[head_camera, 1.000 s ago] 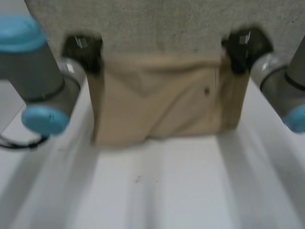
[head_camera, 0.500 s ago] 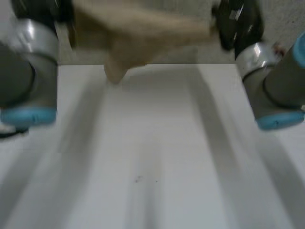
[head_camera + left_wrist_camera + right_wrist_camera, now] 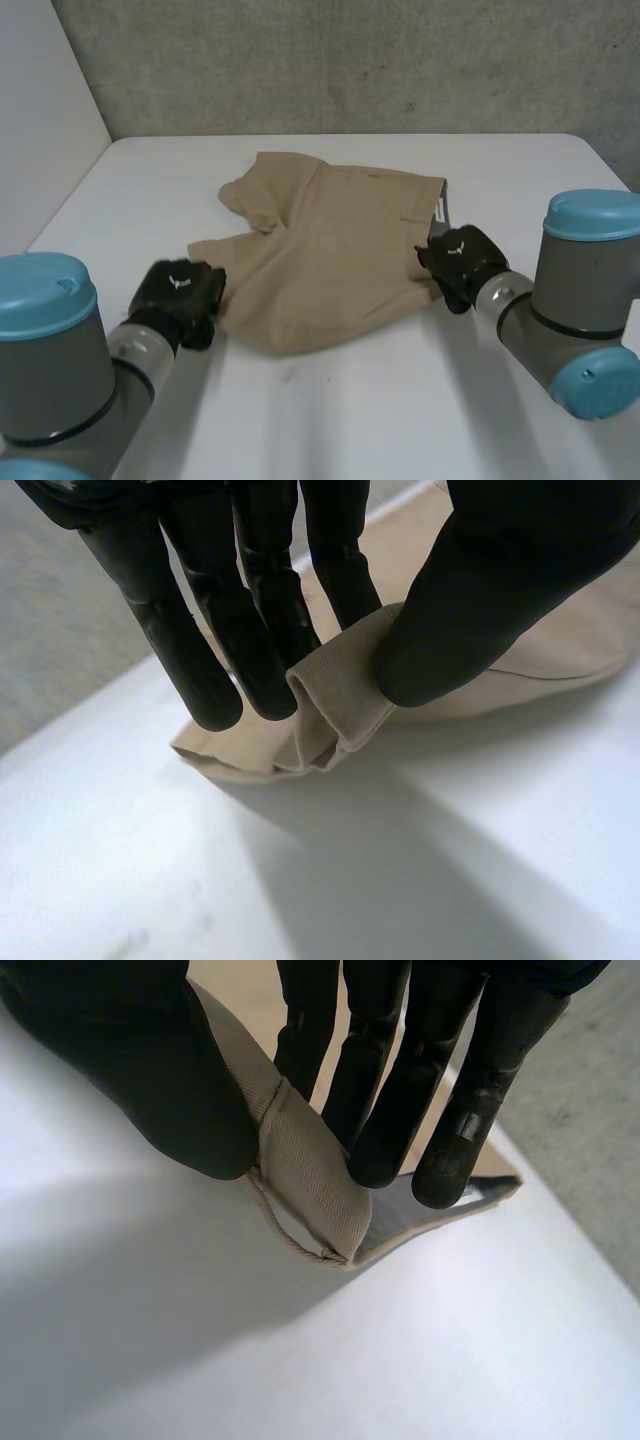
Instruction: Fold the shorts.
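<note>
Shorts [image 3: 330, 250] lie on the worktop [image 3: 400, 400], fold not yet done.
Left hand [image 3: 180, 295] and right hand [image 3: 462, 262] each pinch a near side edge with fingers [image 3: 250, 630] and thumb; the cloth looks rumpled.

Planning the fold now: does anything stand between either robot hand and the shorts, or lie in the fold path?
Nothing visible does. The left robot hand pinches the shorts at their near left edge, the right robot hand at their right edge.
</note>
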Tool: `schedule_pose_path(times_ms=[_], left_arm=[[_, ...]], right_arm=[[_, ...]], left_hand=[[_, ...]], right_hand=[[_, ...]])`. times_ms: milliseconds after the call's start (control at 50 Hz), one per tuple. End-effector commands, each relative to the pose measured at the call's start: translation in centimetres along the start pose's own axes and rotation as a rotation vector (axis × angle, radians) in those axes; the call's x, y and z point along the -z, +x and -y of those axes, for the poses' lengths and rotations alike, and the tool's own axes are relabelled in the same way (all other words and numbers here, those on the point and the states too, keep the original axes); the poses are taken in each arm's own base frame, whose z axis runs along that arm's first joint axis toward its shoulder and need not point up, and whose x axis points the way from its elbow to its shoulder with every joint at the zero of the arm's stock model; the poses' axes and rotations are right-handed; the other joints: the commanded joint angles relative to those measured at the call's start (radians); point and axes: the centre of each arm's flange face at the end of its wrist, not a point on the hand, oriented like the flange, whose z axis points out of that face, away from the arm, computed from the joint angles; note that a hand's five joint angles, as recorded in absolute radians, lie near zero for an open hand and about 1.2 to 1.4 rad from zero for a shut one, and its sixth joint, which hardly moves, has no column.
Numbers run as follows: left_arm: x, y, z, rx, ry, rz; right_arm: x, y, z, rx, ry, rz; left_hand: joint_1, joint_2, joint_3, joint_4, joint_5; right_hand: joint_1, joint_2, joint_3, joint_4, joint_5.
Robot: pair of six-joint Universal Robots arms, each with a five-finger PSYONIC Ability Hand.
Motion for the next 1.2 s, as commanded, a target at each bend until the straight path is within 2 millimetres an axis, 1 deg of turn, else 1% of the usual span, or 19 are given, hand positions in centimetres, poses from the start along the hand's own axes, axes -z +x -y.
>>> schedule_pose_path(times_ms=[20, 60, 160, 280, 340, 360, 420, 440, 480, 520, 580, 600, 660, 760, 840, 920, 1040, 1120, 1200], left_arm=[[3.7, 1.9, -2.3, -0.082, -0.191, -0.113], [4.8, 2.5, -3.3, -0.106, -0.238, -0.147], [5.9, 2.9, -4.2, -0.142, -0.260, -0.171], [5.6, 2.6, -3.1, -0.171, -0.218, -0.157], [5.3, 2.1, -1.4, -0.188, -0.153, -0.135], [5.2, 1.9, -0.4, -0.210, -0.116, -0.124], [4.9, 1.5, 1.4, -0.251, -0.041, -0.102], [4.5, 1.1, 3.0, -0.271, 0.024, -0.075], [3.8, 0.5, 4.4, -0.280, 0.086, -0.036], [2.0, -0.4, 6.3, -0.286, 0.175, 0.025], [-0.7, -1.1, 7.3, -0.293, 0.229, 0.071], [-2.8, -1.5, 7.7, -0.303, 0.248, 0.087], [-5.9, -1.8, 8.0, -0.322, 0.254, 0.089], [-11.6, -1.1, 7.9, -0.331, 0.241, 0.023], [-15.0, -1.0, 6.8, -0.330, 0.193, -0.033], [-17.2, -2.0, 5.6, -0.319, 0.126, -0.072], [-18.9, -2.0, 4.5, -0.311, 0.088, -0.130], [-19.8, -2.9, 3.9, -0.292, 0.070, -0.129], [-19.9, -2.7, 3.5, -0.273, 0.055, -0.162]], right_arm=[[3.0, -0.7, -1.2, -0.008, -0.131, 0.074], [3.8, -0.8, -1.6, -0.005, -0.166, 0.096], [5.6, -1.6, -2.6, 0.040, -0.243, 0.153], [5.3, -0.6, -3.6, 0.037, -0.259, 0.121], [5.0, -0.1, -3.8, 0.031, -0.256, 0.102], [4.9, 0.0, -3.8, 0.030, -0.254, 0.097], [4.8, 0.2, -3.9, 0.027, -0.242, 0.084], [4.8, 0.1, -3.9, 0.028, -0.240, 0.084], [4.7, 0.1, -3.9, 0.028, -0.238, 0.082], [4.8, 0.1, -4.0, 0.028, -0.238, 0.082], [4.8, -0.1, -4.0, 0.029, -0.235, 0.084], [4.8, -0.3, -4.0, 0.030, -0.235, 0.088], [4.9, -0.5, -4.2, 0.032, -0.235, 0.091], [5.0, -0.9, -4.5, 0.033, -0.236, 0.095], [4.9, -1.0, -4.7, 0.035, -0.233, 0.089], [4.9, -1.0, -4.8, 0.039, -0.235, 0.090], [4.8, -0.8, -4.9, 0.036, -0.235, 0.085], [4.7, -0.7, -4.9, 0.036, -0.233, 0.082], [4.6, -0.7, -4.9, 0.037, -0.231, 0.077]], left_hand=[[0.270, 0.195, 0.201, 0.198, 0.237], [0.270, 0.195, 0.201, 0.198, 0.237], [0.270, 0.195, 0.201, 0.198, 0.237], [0.270, 0.195, 0.201, 0.198, 0.237], [-0.356, -0.430, -0.424, -0.427, -0.388], [-0.751, -0.825, -0.819, -0.822, -0.783], [-0.872, -0.946, -0.940, -0.943, -0.904], [-0.887, -0.961, -0.955, -0.958, -0.919], [-0.887, -0.961, -0.955, -0.958, -0.919], [-0.887, -0.961, -0.955, -0.958, -0.919], [-0.884, -0.958, -0.952, -0.955, -0.916], [-0.872, -0.947, -0.940, -0.944, -0.904], [-0.863, -0.938, -0.931, -0.935, -0.895], [-0.793, -0.868, -0.861, -0.865, -0.825], [-0.726, -0.800, -0.794, -0.797, -0.758], [-0.684, -0.759, -0.752, -0.756, -0.717], [-0.617, -0.691, -0.685, -0.688, -0.649], [-0.453, -0.527, -0.521, -0.524, -0.485], [-0.244, -0.319, -0.312, -0.316, -0.276]], right_hand=[[0.427, 0.216, 0.211, 0.204, 0.254], [0.427, 0.216, 0.211, 0.204, 0.254], [0.427, 0.216, 0.211, 0.204, 0.254], [0.427, 0.216, 0.211, 0.204, 0.254], [0.427, 0.216, 0.211, 0.204, 0.254], [0.427, 0.216, 0.211, 0.204, 0.254], [0.427, 0.216, 0.211, 0.204, 0.254], [0.427, 0.216, 0.211, 0.204, 0.254], [0.427, 0.216, 0.211, 0.204, 0.254], [0.427, 0.216, 0.211, 0.204, 0.254], [0.427, 0.216, 0.211, 0.204, 0.254], [0.427, 0.216, 0.211, 0.204, 0.254], [0.427, 0.216, 0.211, 0.204, 0.254], [0.427, 0.216, 0.211, 0.204, 0.254], [0.427, 0.216, 0.211, 0.204, 0.254], [0.427, 0.216, 0.211, 0.204, 0.254], [0.427, 0.216, 0.211, 0.204, 0.254], [0.427, 0.216, 0.211, 0.204, 0.254], [0.427, 0.216, 0.211, 0.204, 0.254]])
